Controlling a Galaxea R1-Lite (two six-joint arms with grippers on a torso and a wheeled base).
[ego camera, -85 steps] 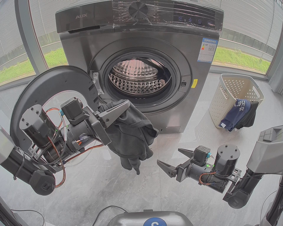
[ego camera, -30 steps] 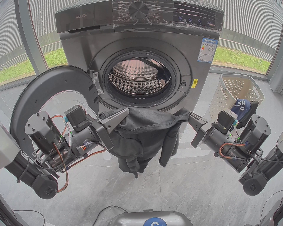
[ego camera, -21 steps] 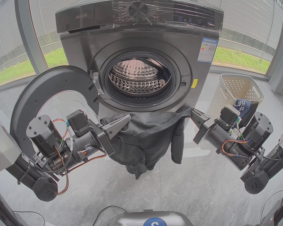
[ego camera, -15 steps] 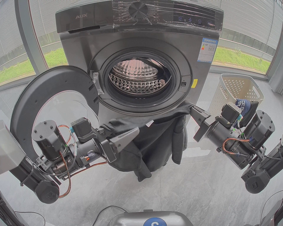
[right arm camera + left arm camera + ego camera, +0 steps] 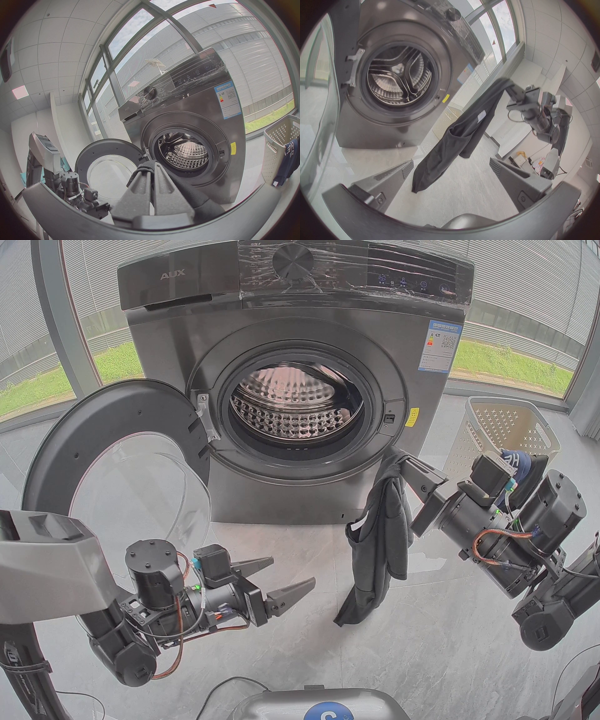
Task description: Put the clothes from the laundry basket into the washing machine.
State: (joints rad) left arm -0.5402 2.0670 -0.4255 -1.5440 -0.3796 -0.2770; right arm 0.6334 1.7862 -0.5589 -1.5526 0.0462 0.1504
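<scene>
Dark garment (image 5: 379, 534) in grip of R tool (image 5: 400, 460), top edge hidden; L tool (image 5: 294, 571) wide, empty.

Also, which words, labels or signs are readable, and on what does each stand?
Grey washing machine, dark drawer panel: brand lettering, left unquoted.
Blue-and-white sticker: too small to read.
Small yellow sticker: too small.
Blue garment on white laundry basket: white letters, partly hidden.

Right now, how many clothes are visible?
3: dark grey garment in the right claw; navy top and black cloth draped on the white plastic basket. More may hide inside.
</scene>
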